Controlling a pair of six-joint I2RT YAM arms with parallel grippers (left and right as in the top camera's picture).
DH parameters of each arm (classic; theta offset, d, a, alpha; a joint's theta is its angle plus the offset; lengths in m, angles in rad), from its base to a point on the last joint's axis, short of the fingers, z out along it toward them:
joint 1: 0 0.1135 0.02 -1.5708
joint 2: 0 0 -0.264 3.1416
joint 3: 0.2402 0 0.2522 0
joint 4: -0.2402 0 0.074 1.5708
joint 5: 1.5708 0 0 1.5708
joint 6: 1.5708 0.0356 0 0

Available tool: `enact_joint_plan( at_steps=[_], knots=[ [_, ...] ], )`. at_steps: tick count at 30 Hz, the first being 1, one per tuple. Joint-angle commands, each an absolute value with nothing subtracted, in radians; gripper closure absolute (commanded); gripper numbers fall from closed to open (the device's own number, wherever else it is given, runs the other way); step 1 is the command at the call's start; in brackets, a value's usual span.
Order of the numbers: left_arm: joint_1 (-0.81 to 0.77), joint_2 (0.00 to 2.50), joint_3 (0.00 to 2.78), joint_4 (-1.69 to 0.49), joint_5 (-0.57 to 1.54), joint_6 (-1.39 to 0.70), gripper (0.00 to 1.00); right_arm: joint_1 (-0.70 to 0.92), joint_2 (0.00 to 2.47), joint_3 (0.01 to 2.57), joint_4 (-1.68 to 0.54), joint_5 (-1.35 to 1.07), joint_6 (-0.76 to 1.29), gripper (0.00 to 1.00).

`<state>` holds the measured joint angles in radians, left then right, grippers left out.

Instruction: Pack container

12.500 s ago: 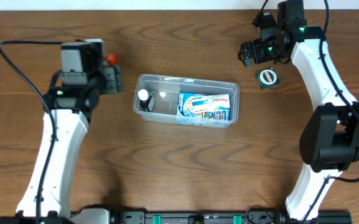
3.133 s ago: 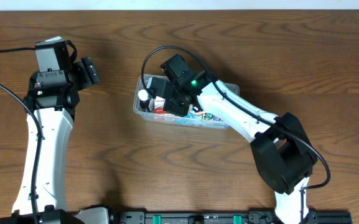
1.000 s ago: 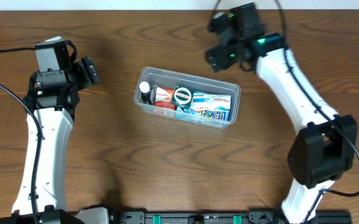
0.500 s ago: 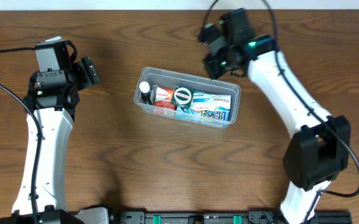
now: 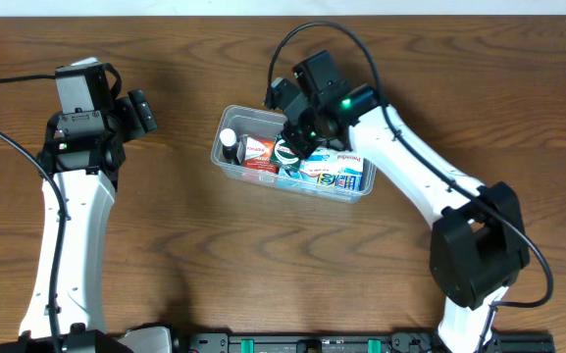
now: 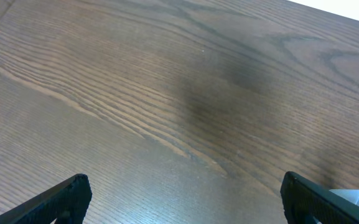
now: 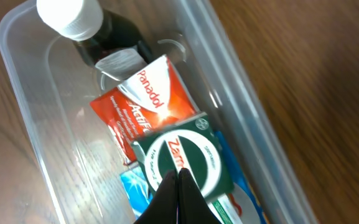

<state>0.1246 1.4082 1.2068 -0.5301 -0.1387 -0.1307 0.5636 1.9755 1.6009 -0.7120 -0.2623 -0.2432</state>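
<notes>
Swung in from beyond the far rim a second ago, the right tool [image 7: 178, 182] now hangs over the container [image 5: 220, 169] at mid-counter [image 6: 167, 93]. Its fingers are pinched fully together and hold nothing, tips above the green box [image 7: 183, 155]; contact cannot be told. That box lies between a red Panadol box [image 7: 137, 104] and a blue box [image 5: 341, 176], with a white-capped bottle [image 7: 73, 15] at the end. The left tool [image 5: 143, 111] stays spread wide and empty, well left of the container.
</notes>
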Motion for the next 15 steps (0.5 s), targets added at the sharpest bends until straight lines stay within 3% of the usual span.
enact_joint_plan(
  at_steps=[1,15],
  knots=[
    [0.128,1.419,1.222,-0.531,-0.15,-0.125,0.02,0.593,2.005,1.561,-0.686,-0.27,-0.268,0.99],
    [0.128,1.419,1.222,-0.531,-0.15,-0.125,0.02,0.612,2.095,1.509,-0.612,-0.27,-0.271,0.99]
  ],
)
